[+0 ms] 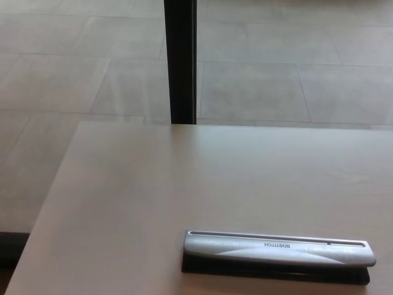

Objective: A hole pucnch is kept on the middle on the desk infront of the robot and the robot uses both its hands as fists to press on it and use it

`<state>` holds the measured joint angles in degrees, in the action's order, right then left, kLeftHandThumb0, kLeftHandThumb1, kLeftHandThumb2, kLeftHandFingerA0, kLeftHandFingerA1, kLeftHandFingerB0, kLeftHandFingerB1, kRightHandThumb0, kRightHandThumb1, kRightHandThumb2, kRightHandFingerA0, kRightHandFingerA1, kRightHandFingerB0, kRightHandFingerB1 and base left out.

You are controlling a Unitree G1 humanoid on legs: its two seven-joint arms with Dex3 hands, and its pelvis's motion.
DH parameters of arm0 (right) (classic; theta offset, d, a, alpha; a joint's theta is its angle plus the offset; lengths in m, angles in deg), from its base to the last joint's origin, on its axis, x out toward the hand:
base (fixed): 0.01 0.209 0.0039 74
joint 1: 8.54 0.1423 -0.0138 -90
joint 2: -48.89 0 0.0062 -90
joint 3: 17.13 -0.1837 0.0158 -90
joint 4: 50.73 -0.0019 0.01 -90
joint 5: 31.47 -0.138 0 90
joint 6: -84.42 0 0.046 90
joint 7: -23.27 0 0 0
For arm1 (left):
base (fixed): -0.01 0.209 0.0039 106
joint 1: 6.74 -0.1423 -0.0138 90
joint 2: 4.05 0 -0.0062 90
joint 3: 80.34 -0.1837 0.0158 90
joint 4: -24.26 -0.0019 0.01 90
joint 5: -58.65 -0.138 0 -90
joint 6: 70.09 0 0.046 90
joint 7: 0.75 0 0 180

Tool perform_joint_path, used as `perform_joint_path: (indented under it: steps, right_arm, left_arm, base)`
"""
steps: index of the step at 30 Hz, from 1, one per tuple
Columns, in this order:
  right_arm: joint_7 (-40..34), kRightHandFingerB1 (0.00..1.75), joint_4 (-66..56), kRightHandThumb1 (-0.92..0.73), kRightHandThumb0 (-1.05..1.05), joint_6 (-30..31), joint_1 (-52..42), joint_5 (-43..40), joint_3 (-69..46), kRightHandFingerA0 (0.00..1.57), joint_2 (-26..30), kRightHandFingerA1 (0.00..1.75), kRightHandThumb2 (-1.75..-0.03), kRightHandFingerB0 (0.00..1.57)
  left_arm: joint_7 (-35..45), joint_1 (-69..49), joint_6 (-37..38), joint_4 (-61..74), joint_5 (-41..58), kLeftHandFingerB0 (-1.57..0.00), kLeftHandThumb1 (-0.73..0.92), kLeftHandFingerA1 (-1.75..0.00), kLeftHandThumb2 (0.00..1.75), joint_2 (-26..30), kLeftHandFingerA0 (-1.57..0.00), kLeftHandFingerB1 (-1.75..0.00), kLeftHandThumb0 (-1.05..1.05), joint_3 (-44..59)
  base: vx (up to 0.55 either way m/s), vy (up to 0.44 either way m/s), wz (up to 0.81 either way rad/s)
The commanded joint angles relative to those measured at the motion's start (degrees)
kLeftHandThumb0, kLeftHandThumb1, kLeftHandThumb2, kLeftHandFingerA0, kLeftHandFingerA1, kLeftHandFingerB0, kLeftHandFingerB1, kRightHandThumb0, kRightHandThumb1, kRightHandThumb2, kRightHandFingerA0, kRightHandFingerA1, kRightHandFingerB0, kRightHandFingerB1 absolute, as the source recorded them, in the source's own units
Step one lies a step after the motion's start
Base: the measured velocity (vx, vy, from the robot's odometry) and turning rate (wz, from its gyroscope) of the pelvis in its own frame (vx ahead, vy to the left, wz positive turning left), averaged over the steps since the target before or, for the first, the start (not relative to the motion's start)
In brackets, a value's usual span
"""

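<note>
item inspected: hole punch (279, 255), long and narrow, silver-grey lever on top with a black base showing beneath it along the near side. it lies flat on the desk (184, 184), lengthwise across the view, in the lower right part of the picture. the lettering on the lever reads upside down from the head camera. a thin dark slot runs along the far edge of the lever from end to end.

edges: the punch's near side sits close to the bottom border of the picture, so the desk's near edge is not visible and its margin there cannot be judged. the punch's right end stops short of the picture's right border; the desk surface carries on past it out of frame. the desk's left edge runs on a diagonal from the lower left up to a rounded far-left corner. the far edge runs straight across the middle of the view.

open room: the desk top is pale and bare on the far side of the punch and to its left, a wide stretch between punch and both edges.

surroundings: beyond the far edge lies a grey tiled floor (295, 74). a dark upright post (180, 61) rises from behind the far edge, left of centre.

hands: neither robot hand appears in the view; finger state cannot be told.
</note>
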<state>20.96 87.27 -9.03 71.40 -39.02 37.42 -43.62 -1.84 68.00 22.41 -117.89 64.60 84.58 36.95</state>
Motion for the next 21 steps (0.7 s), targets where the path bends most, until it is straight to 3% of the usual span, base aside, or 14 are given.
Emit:
perform_joint_path:
  steps: [1,2,4,5,6,7,8,9,11,14,16,17,20,21]
  right_arm:
    - [-4.64,0.53,0.97,-0.59,-0.58,4.80,5.92,-18.32,-16.94,0.56,5.76,0.70,-0.60,0.21]
    - [-6.28,0.66,2.27,-0.66,-0.52,6.15,9.05,-20.14,-20.07,0.57,9.51,1.21,-0.68,0.21]
    - [-6.68,0.66,3.02,-0.66,-0.52,6.92,10.29,-20.43,-21.95,0.57,11.37,1.21,-0.68,0.21]
    - [-8.03,0.52,2.51,-0.68,-0.33,8.70,13.05,-23.03,-25.02,0.58,14.25,0.75,-0.85,0.14]
    - [-8.04,0.52,2.62,-0.68,-0.33,8.97,13.46,-22.95,-25.77,0.58,14.45,0.75,-0.85,0.14]
    - [-9.08,0.58,2.81,-0.52,-0.08,9.01,15.62,-23.12,-26.70,0.53,16.69,0.74,-1.19,0.18]
    - [-10.71,0.57,1.59,-0.47,-0.10,9.14,19.14,-22.64,-27.07,0.74,19.54,0.80,-1.40,0.27]
    - [-12.26,0.60,1.12,-0.42,-0.11,9.38,20.98,-22.72,-27.78,0.89,20.40,0.85,-1.33,0.38]
    - [-10.73,0.65,-2.07,-0.34,-0.12,9.87,22.47,-22.18,-27.66,0.97,21.08,0.91,-1.45,0.47]
    - [-11.66,0.70,-5.32,-0.31,-0.14,9.72,26.92,-22.97,-28.84,1.08,21.47,0.99,-1.47,0.69]
    - [-11.94,0.73,-9.10,-0.29,-0.14,10.77,28.46,-23.53,-29.42,1.10,20.57,1.13,-1.49,0.79]
    - [-12.42,0.79,-10.97,-0.19,-0.14,11.16,29.32,-23.26,-29.08,1.09,20.35,1.33,-1.57,0.94]
    - [-12.68,0.87,-16.08,-0.17,-0.14,12.24,32.20,-24.62,-29.09,1.12,19.41,1.39,-1.57,1.01]
    - [-12.98,0.94,-22.57,-0.18,-0.25,13.76,35.37,-25.94,-26.98,1.31,17.89,1.50,-1.45,1.11]
  left_arm:
    - [-9.31,3.14,-5.20,0.05,11.96,-0.49,0.54,-0.76,0.72,1.35,-0.91,-0.75,-0.50,12.99]
    - [-10.72,5.31,-5.60,0.32,12.93,-0.73,0.55,-0.82,0.78,2.37,-0.97,-0.90,-0.53,14.85]
    - [-11.13,5.90,-5.68,0.31,12.98,-0.73,0.55,-0.82,0.78,2.45,-0.97,-0.90,-0.53,16.12]
    - [-11.71,8.80,-7.26,2.10,15.58,-0.53,0.54,-0.77,0.83,3.43,-0.81,-0.76,-0.50,18.68]
    - [-11.66,9.17,-7.54,2.24,15.53,-0.53,0.54,-0.77,0.83,3.61,-0.81,-0.76,-0.50,19.39]
    - [-12.09,10.95,-7.01,5.07,15.64,-0.46,0.57,-0.74,0.88,3.89,-0.73,-0.69,-0.50,19.70]
    - [-14.22,14.80,-7.52,10.82,16.90,-0.55,0.57,-0.70,0.81,4.31,-0.75,-0.66,-0.53,21.01]
    - [-16.07,16.76,-8.23,12.83,16.36,-0.62,0.57,-0.64,0.78,4.59,-0.73,-0.62,-0.51,21.24]
    - [-17.98,20.18,-8.37,18.45,16.54,-0.89,0.58,-0.85,0.77,3.78,-1.00,-0.69,-0.55,21.93]
    - [-19.16,27.01,-7.95,21.50,16.86,-0.96,0.60,-0.70,0.77,4.14,-1.11,-0.68,-0.53,22.75]
    - [-19.86,29.51,-11.11,26.05,17.25,-0.90,0.53,-0.77,0.81,3.65,-1.11,-0.66,-0.50,22.89]
    - [-20.62,31.08,-12.37,29.94,18.24,-0.95,0.51,-1.24,0.80,2.67,-0.99,-0.80,-0.42,22.66]
    - [-20.72,34.28,-15.79,39.93,20.54,-0.84,0.56,-1.38,0.83,0.53,-0.96,-0.79,-0.39,21.14]
    - [-21.16,37.80,-14.85,50.61,23.72,-0.89,0.51,-1.54,0.94,-3.01,-1.11,-0.92,-0.38,17.72]
  base:
    - [0.00,0.000,0.00]
    - [0.00,0.000,0.00]
    - [0.00,0.000,0.00]
    - [0.00,0.000,0.00]
    - [0.00,0.000,0.00]
    - [0.00,0.000,0.00]
    - [0.00,0.000,0.00]
    - [0.00,0.000,0.00]
    - [0.00,0.000,0.03]
    - [0.00,0.000,0.00]
    - [0.00,0.000,0.00]
    - [0.00,0.000,0.00]
    - [0.00,0.000,0.00]
    - [0.00,0.000,0.00]
